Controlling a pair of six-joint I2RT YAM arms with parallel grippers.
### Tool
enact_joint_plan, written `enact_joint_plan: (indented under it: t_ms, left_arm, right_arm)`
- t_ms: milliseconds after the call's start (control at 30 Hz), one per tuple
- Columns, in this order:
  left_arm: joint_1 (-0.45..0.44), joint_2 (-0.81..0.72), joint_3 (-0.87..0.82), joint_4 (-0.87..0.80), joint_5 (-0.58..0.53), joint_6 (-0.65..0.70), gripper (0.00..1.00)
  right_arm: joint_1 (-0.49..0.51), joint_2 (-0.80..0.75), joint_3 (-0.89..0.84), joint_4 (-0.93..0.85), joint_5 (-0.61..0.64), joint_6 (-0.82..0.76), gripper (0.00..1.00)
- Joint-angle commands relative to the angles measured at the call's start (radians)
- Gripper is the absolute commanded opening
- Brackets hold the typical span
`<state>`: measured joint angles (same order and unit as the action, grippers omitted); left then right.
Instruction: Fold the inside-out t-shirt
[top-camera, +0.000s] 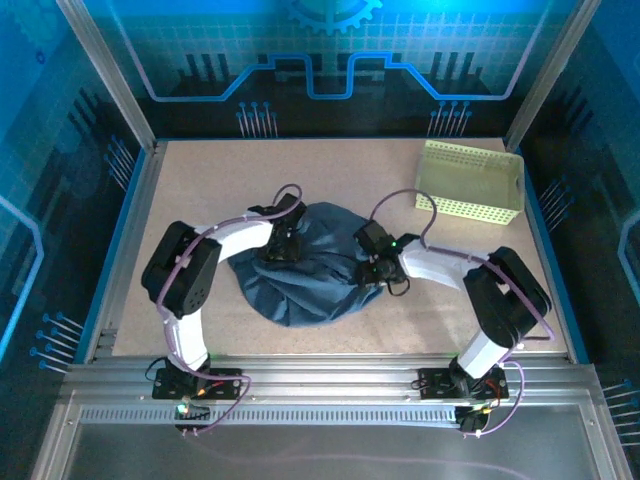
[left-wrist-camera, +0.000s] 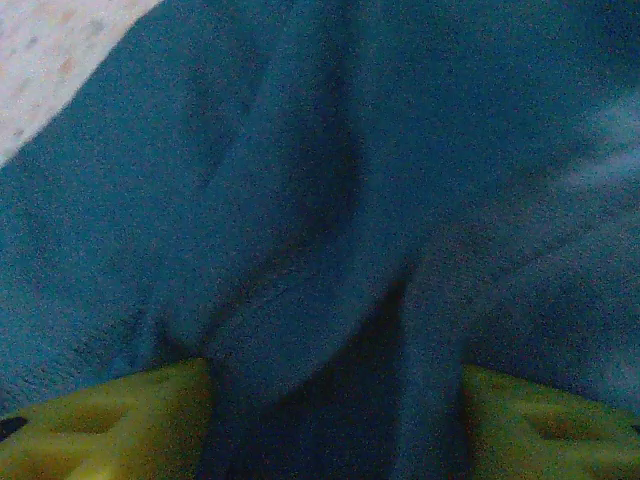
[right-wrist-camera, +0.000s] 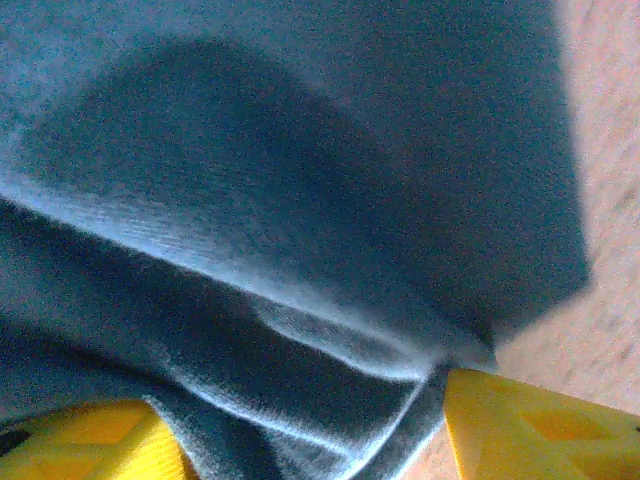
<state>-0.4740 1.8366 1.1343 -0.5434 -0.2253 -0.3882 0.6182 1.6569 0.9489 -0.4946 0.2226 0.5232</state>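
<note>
While low over t-shirt (top-camera: 300, 285), arms (top-camera: 235, 240) elbows-out.

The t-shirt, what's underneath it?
Speckled tabletop shows all round the bunched t-shirt, so the shirt lies on it. Whether anything else sits beneath the heap cannot be seen, because the fabric covers that spot.

The t-shirt (top-camera: 300, 275) is soft, matt cloth, finely knit and wrinkled. The basket (top-camera: 470, 205) is perforated plastic with a dull sheen. The table (top-camera: 200, 190) is a speckled, matt, grainy board. The fingers (right-wrist-camera: 530, 430) are smooth yellow plastic. The front rails (top-camera: 330, 385) are ribbed bare metal.
</note>
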Motion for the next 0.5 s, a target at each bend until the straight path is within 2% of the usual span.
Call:
enact_joint_plan:
  t_ms: [0, 133, 200, 333, 467]
  left_arm:
    - [-0.045, -0.171, -0.139, -0.016, 0.103, -0.162, 0.61]
    - [-0.173, -0.376, -0.250, -0.034, 0.110, -0.293, 0.68]
    - [-0.173, -0.468, -0.294, -0.016, 0.131, -0.332, 0.71]
    - [-0.140, -0.552, -0.274, -0.049, 0.054, -0.270, 0.73]
    - [-0.103, -0.517, -0.220, -0.030, 0.075, -0.163, 0.70]
  right_arm:
    - [-0.060, 0.049, 0.112, 0.001, 0.061, -0.088, 0.64]
    - [-0.147, 0.061, 0.178, 0.015, 0.015, -0.136, 0.63]
    - [-0.152, 0.033, 0.193, 0.009, 0.028, -0.161, 0.64]
    - [-0.116, -0.075, 0.178, -0.035, 0.010, -0.163, 0.64]
    - [-0.013, -0.210, 0.113, -0.047, 0.001, -0.121, 0.64]
